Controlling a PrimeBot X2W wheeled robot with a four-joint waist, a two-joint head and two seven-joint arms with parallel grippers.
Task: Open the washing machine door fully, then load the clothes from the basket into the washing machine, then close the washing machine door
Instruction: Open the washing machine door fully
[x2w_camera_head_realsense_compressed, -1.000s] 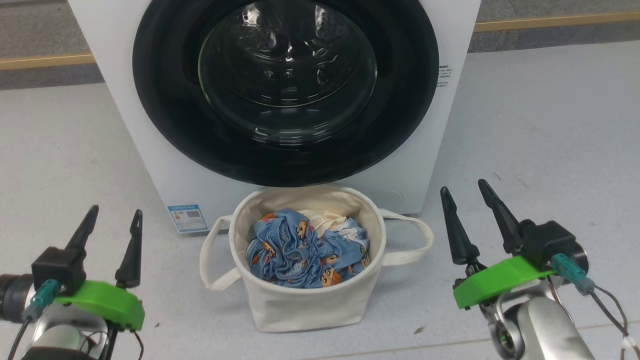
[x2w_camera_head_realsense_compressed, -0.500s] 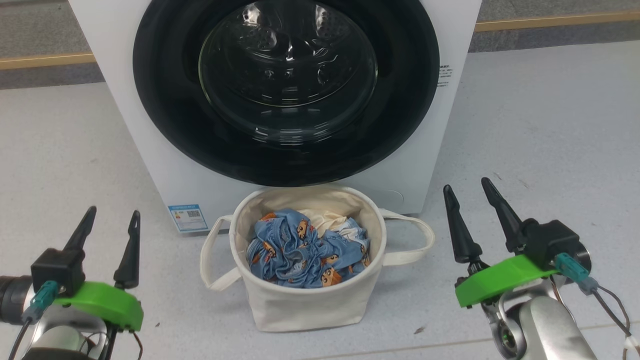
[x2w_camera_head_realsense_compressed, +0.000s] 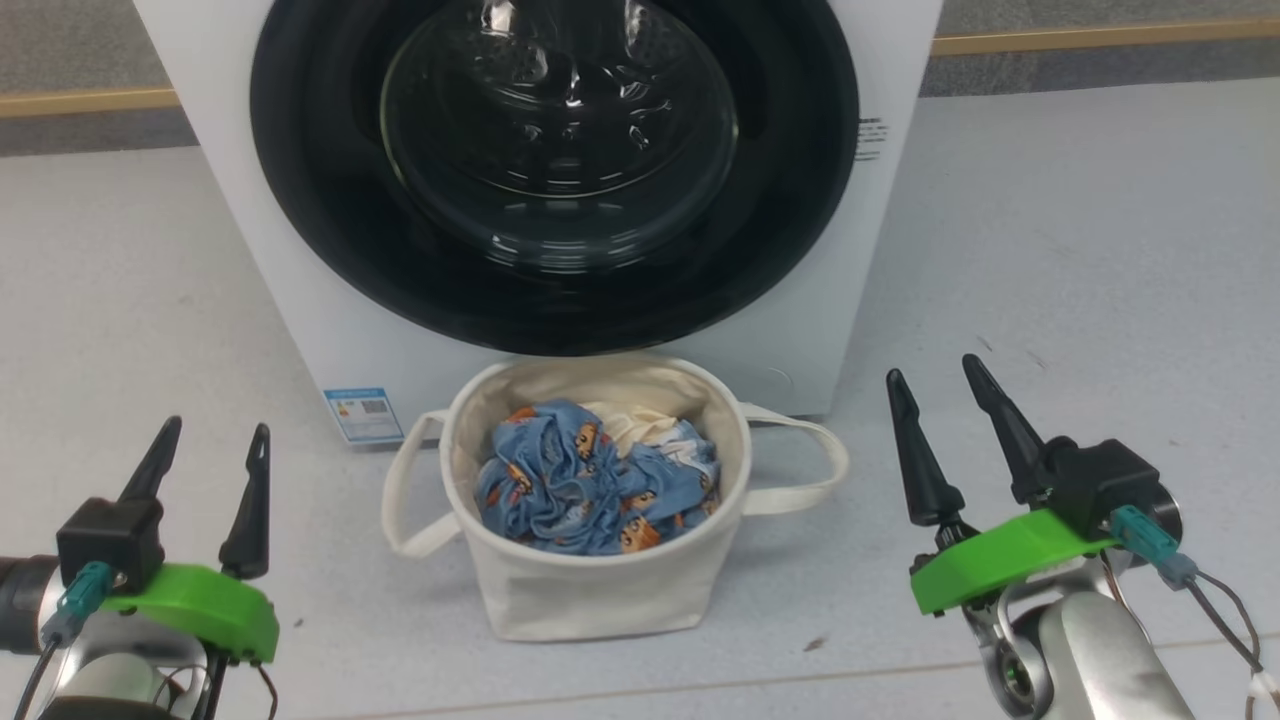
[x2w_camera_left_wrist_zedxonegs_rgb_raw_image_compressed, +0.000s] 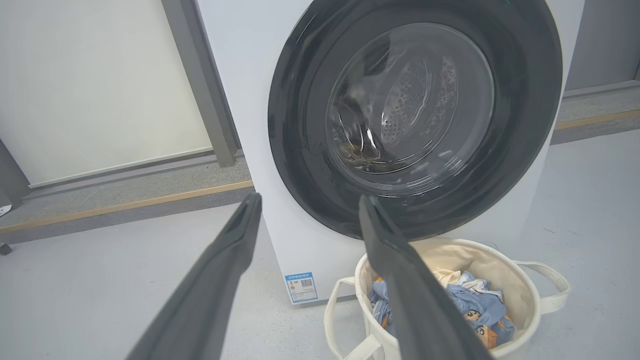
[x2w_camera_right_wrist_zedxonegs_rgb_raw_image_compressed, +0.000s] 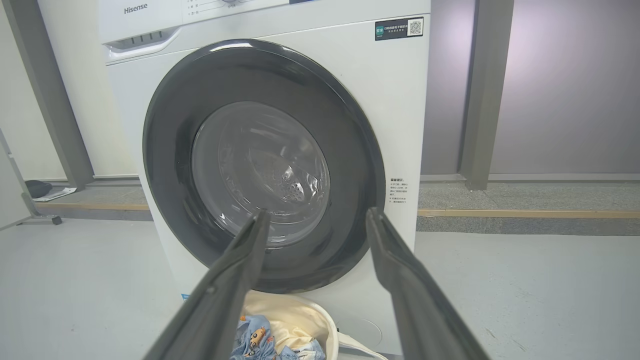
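Observation:
The white washing machine (x2w_camera_head_realsense_compressed: 300, 300) stands straight ahead, and its round black-rimmed door (x2w_camera_head_realsense_compressed: 320, 250) with the glass bowl lies flush against the front. On the floor before it sits the cream basket (x2w_camera_head_realsense_compressed: 590, 595), holding blue printed clothes (x2w_camera_head_realsense_compressed: 570, 490) and a pale cream garment (x2w_camera_head_realsense_compressed: 625, 418). My left gripper (x2w_camera_head_realsense_compressed: 215, 430) hovers open at the lower left, well left of the basket. My right gripper (x2w_camera_head_realsense_compressed: 930, 375) is open at the lower right, apart from the basket's right handle. The door (x2w_camera_right_wrist_zedxonegs_rgb_raw_image_compressed: 350, 165) and basket (x2w_camera_left_wrist_zedxonegs_rgb_raw_image_compressed: 520, 280) also appear in both wrist views, between open fingers.
A blue label sticker (x2w_camera_head_realsense_compressed: 362, 413) marks the machine's lower left corner. Grey floor (x2w_camera_head_realsense_compressed: 1080, 250) spreads on both sides. A low ledge with a wooden strip (x2w_camera_head_realsense_compressed: 1100, 40) runs behind the machine, and grey posts (x2w_camera_right_wrist_zedxonegs_rgb_raw_image_compressed: 475, 90) stand against the wall.
The whole head picture has shifted slightly left and up, so the camera moved. Both grippers stay open in nearly the same places.

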